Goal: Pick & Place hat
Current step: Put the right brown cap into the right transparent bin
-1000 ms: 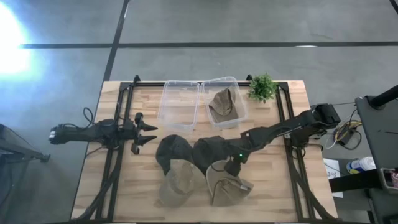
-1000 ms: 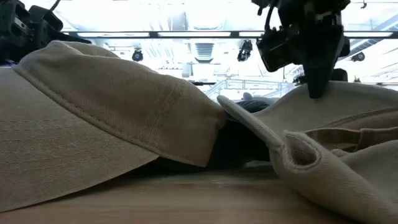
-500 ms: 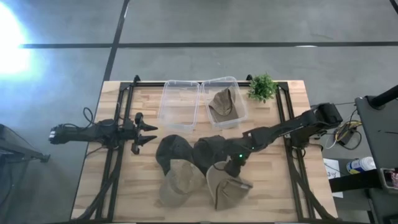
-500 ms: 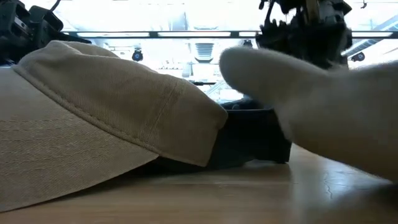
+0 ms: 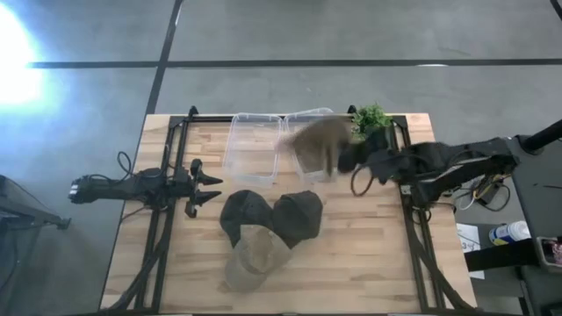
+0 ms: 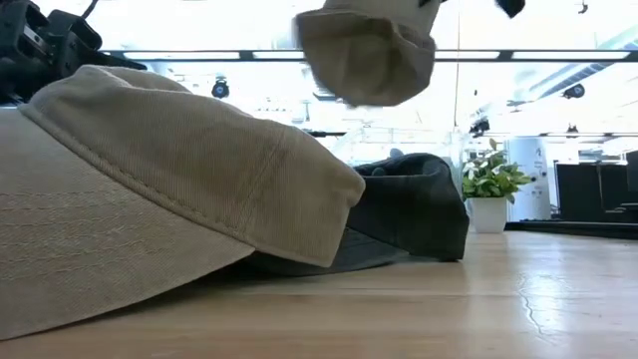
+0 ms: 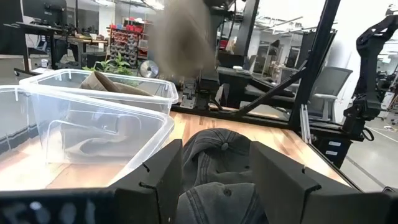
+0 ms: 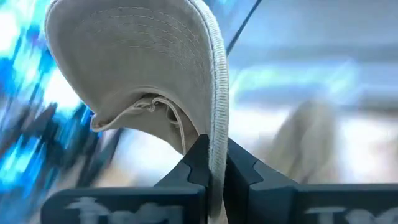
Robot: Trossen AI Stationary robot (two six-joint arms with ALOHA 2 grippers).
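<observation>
My right gripper [image 5: 348, 159] is shut on a tan cap [image 5: 318, 143], blurred with motion, in the air over the right clear bin [image 5: 309, 115]. The cap also shows in the low view [image 6: 367, 48], the left wrist view [image 7: 183, 37] and the right wrist view [image 8: 137, 68]. Another tan cap [image 5: 255, 254] and two dark caps [image 5: 244, 211] [image 5: 299, 215] lie on the table. My left gripper [image 5: 209, 186] is open and empty at the table's left, its fingers either side of a dark cap [image 7: 217, 158] farther off. My right gripper pinches the tan cap's stitched brim edge [image 8: 216, 163] between its two fingers. The cap is lifted clear of the table and stands out beyond the fingertips, its hollow inside toward the wrist camera.
Two clear bins stand side by side at the far edge: the left one [image 5: 255, 145] and the right one, which holds a tan cap [image 7: 109, 83]. A small green plant [image 5: 370, 118] stands at the far right. Black rails [image 5: 167, 219] run along both sides of the table.
My right gripper has lifted the tan cap off the table's near middle and swung it fast up and toward the far right. The cap has gone from lying beside the other caps to hanging clear over the right bin.
</observation>
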